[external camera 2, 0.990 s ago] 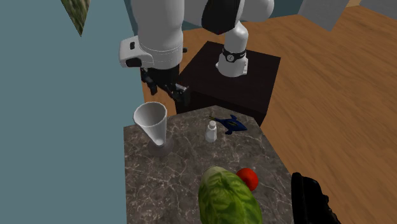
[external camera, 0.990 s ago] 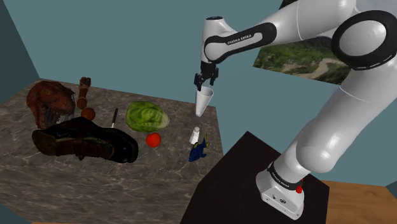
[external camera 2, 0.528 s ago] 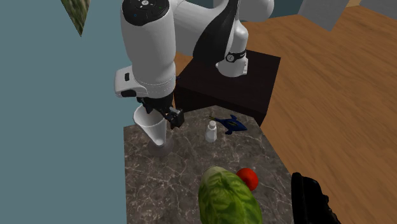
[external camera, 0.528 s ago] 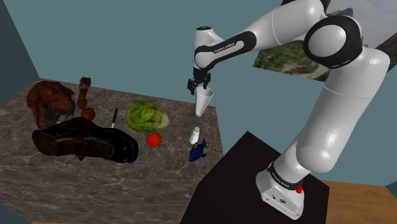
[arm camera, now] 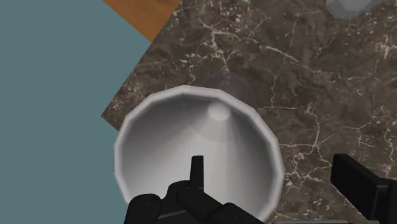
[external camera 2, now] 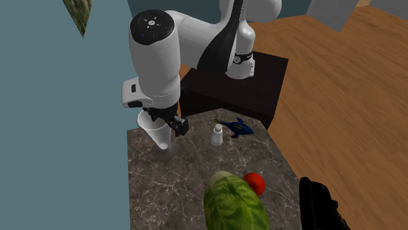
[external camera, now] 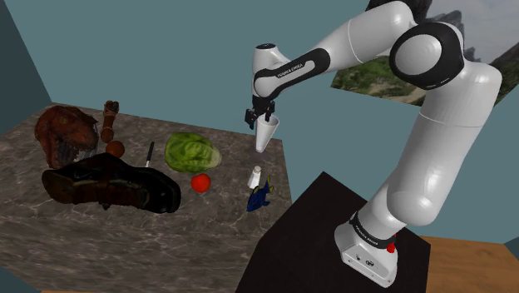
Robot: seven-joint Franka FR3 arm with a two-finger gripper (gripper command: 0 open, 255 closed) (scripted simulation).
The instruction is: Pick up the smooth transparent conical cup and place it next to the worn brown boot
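The gripper point(external camera: 257, 117) hangs open over the pale grey conical cup point(external camera: 265, 134), with one of its black fingers point(arm camera: 197, 170) inside the cup's mouth and the other outside the rim, neither pressing the wall. The cup stands point-down on the marble table point(external camera: 166, 241) near its far corner by the teal wall, well apart from the dark brown boot point(external camera: 108, 185), with the lettuce point(external camera: 191, 152) and tomato point(external camera: 200, 182) between them
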